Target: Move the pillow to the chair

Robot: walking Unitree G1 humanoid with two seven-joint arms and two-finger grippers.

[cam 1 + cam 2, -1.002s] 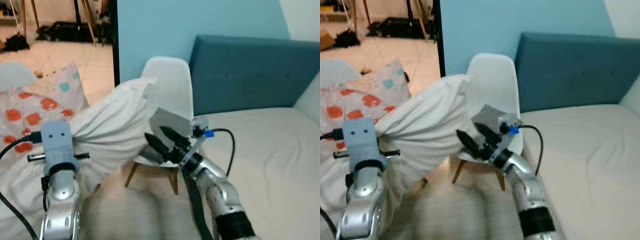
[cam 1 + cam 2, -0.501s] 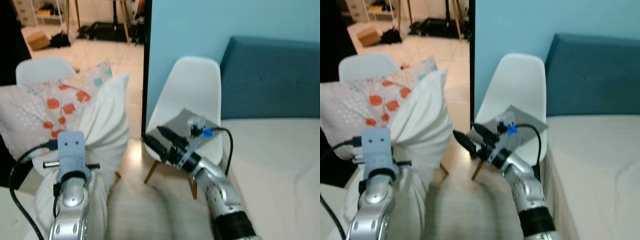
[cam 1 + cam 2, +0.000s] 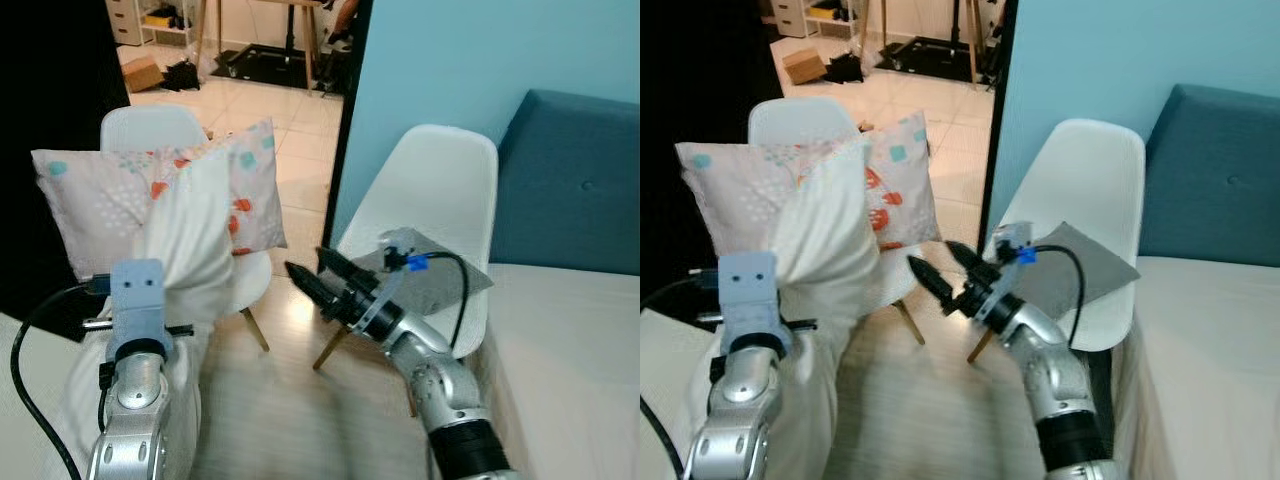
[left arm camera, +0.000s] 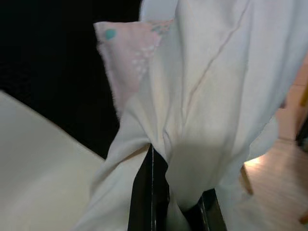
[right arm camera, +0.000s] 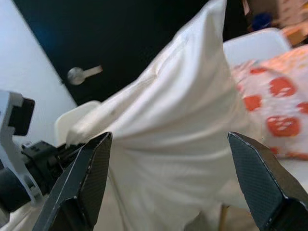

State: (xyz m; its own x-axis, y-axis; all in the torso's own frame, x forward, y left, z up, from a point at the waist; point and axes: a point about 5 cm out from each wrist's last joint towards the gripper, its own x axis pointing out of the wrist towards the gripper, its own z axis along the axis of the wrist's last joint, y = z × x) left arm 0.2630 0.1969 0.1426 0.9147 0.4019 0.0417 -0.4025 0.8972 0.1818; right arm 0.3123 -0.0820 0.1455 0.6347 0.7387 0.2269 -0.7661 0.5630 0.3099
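Observation:
A plain white pillow (image 3: 185,245) hangs bunched in my left gripper (image 4: 173,190), which is shut on its cloth. It is held up in front of a white chair (image 3: 150,130) at the left that carries a patterned pillow (image 3: 85,205) with orange and teal spots. A second white chair (image 3: 440,190) stands at the right by the blue wall, with a grey sheet (image 3: 435,280) on its seat. My right gripper (image 3: 312,272) is open in mid-air between the two chairs, holding nothing, its fingers (image 5: 82,183) pointing toward the white pillow (image 5: 178,130).
A bed with a blue headboard (image 3: 575,190) and a cream mattress (image 3: 570,360) lies at the right. A blue wall edge (image 3: 350,120) stands behind the right chair. Wooden floor (image 3: 290,400) lies below; a tiled room (image 3: 260,95) with furniture legs opens beyond.
The camera has swung left, so both chairs and the bed have shifted right in view. The white pillow stays in my left gripper and now hangs before the left chair.

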